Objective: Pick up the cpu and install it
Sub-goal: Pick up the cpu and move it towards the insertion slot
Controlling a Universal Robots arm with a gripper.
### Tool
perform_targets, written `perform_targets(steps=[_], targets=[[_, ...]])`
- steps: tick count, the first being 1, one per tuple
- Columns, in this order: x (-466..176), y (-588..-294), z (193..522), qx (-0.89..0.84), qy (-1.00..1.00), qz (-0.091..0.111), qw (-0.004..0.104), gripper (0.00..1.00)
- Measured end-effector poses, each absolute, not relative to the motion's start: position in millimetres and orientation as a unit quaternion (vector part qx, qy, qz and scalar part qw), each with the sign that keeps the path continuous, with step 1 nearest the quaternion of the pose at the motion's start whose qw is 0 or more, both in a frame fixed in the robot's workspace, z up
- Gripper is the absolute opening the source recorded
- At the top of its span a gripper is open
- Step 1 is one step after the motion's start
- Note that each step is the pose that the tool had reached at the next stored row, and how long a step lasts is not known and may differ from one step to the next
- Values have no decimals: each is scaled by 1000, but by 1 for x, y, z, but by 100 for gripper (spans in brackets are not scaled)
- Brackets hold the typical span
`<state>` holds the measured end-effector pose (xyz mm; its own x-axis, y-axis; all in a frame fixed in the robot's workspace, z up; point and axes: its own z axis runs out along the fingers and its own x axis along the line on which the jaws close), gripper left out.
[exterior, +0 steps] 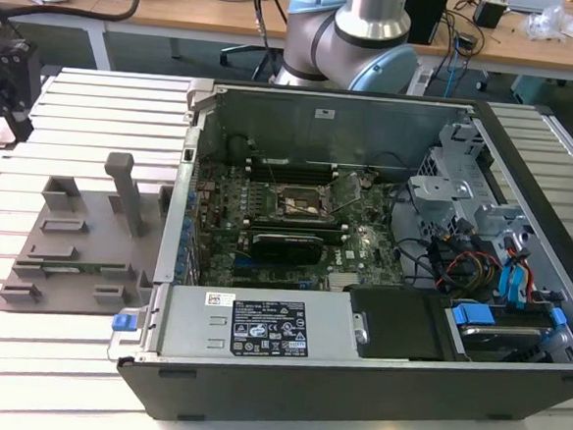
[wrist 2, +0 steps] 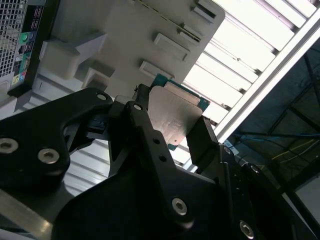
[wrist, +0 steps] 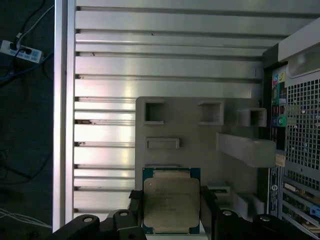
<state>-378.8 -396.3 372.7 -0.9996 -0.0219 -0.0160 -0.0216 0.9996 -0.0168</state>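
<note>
We found the gripper (wrist: pixel 171 212) clenched on the cpu (wrist: pixel 171 204), its dark fingers (wrist: pixel 135 202) pressed against opposite edges of the chip in both wrist views, with the silvery lid turned toward the first wrist camera. Beyond the held chip lay the grey fixture plate (wrist: pixel 195 155) on the slatted aluminium table (wrist: pixel 150 65), just beside the open computer case (exterior: pixel 323 119); we could not tell whether chip and plate touched. In the exterior view the motherboard socket (exterior: pixel 297 204) sat inside the case, well apart from the plate at the exterior view's left.
</note>
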Motion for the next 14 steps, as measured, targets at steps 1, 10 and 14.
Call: perform_targets(steps=[1,10,14], targets=[[-379,-396,374,-11,1000,-8,8,55],[-379,-396,392,-11,1000,-8,8,55],[-379,-396,396,-11,1000,-8,8,55]])
